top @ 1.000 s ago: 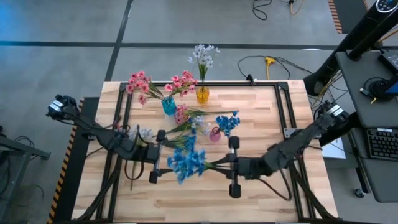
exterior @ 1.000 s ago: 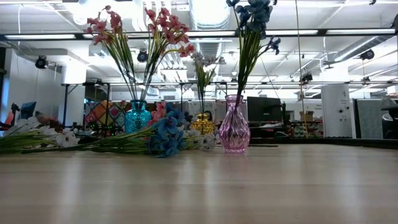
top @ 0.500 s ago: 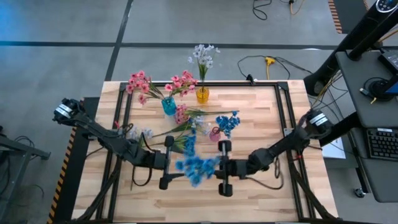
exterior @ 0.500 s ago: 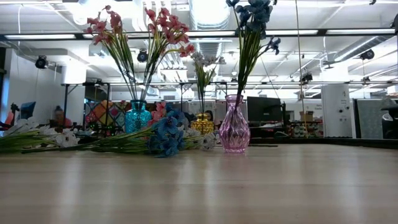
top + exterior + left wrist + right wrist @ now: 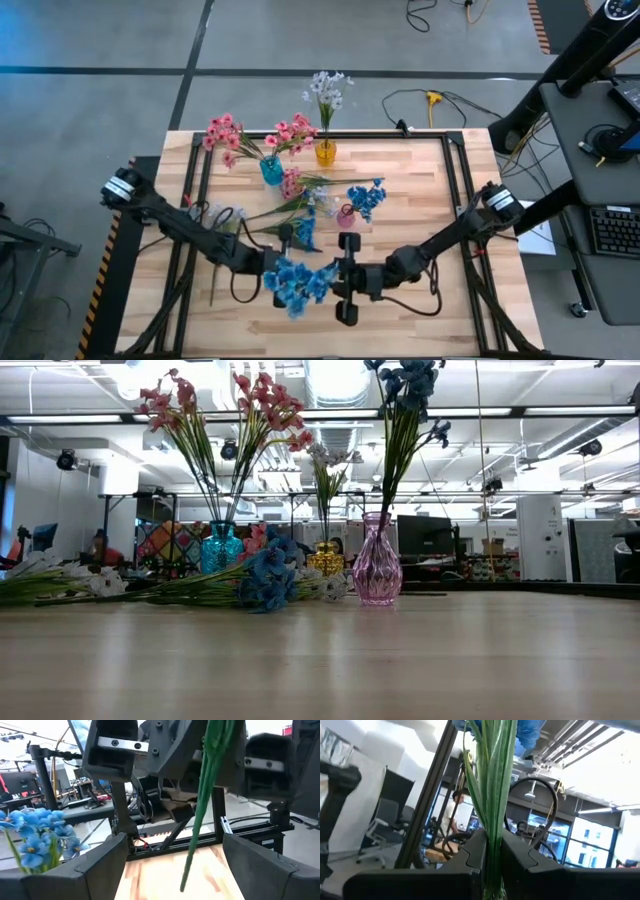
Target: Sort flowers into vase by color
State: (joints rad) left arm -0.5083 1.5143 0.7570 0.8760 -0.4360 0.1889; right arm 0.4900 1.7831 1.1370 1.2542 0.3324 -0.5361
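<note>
Sorted so far: pink flowers (image 5: 250,136) in the teal vase (image 5: 271,171), white-lavender flowers (image 5: 327,90) in the amber vase (image 5: 325,153), blue flowers (image 5: 366,195) in the pink vase (image 5: 346,216). In hand: my right end effector (image 5: 334,283) is clamped on the stems of a blue spray (image 5: 298,283) above the worktop's (image 5: 420,200) near edge, my left end effector (image 5: 283,260) spread wide beside it, gripping nothing. Outstanding: that spray and the loose mixed flowers (image 5: 290,208) lying mid-worktop, so I judge sorting roughly half done.

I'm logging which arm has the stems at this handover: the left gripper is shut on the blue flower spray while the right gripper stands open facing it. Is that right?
No, the arms are swapped. The right wrist view shows the right gripper shut on the green stems of the blue flower spray; the left wrist view shows the left gripper standing open, facing it.
</note>
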